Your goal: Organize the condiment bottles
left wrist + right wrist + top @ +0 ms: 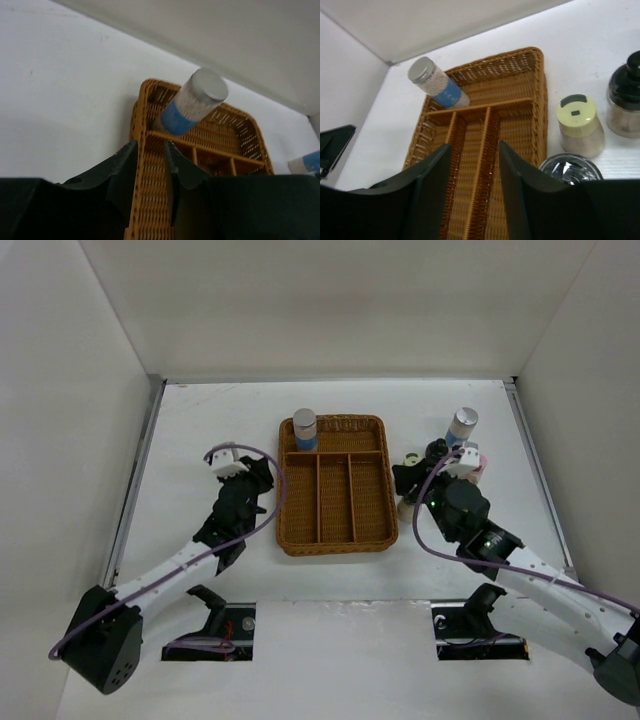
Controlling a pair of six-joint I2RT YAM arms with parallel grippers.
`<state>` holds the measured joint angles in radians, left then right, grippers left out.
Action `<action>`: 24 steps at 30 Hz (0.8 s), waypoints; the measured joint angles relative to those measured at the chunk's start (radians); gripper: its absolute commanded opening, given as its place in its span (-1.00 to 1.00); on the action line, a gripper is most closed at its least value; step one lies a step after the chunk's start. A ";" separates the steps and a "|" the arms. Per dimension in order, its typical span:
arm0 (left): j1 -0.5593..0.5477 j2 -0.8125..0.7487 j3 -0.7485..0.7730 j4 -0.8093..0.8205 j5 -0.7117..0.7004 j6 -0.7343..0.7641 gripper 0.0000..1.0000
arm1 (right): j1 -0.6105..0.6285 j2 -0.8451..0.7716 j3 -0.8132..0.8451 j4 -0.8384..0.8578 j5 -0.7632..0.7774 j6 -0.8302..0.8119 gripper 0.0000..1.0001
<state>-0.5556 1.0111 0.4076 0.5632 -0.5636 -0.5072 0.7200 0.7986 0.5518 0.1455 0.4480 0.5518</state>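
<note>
A white bottle with a blue band and silver cap (pixel 305 428) stands in the back left compartment of the wicker tray (pixel 372 532); it also shows in the left wrist view (pixel 192 105) and the right wrist view (pixel 437 85). My left gripper (pixel 150 147) is slightly open and empty, just left of the tray. My right gripper (pixel 475 150) is open and empty over the tray's right side. Beside it stand a cream-capped bottle (pixel 579 125), a dark-capped bottle (pixel 625 100) and a glossy-capped one (pixel 568 169). A second blue-banded bottle (pixel 462 426) stands right of the tray.
The tray's three long front compartments (pixel 470 150) hold nothing. A pink-capped bottle (pixel 472 466) is partly hidden behind the right wrist. White walls close in the table on the left, back and right. The arms' bases sit at the near edge.
</note>
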 measured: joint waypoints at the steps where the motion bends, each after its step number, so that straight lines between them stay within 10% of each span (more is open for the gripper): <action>1: -0.002 -0.032 -0.029 -0.029 -0.001 -0.017 -0.50 | 0.009 0.007 0.010 -0.019 0.019 -0.009 0.31; 10: 0.019 -0.211 -0.175 -0.120 -0.007 -0.122 0.09 | 0.014 0.104 0.062 -0.302 0.208 -0.071 0.95; 24: 0.045 -0.139 -0.283 0.006 0.003 -0.157 0.62 | -0.015 0.266 0.167 -0.433 0.221 -0.069 0.89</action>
<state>-0.5110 0.8722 0.1242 0.5697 -0.5610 -0.6643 0.7052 1.0649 0.7193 -0.2871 0.6689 0.4824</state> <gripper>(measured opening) 0.793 0.956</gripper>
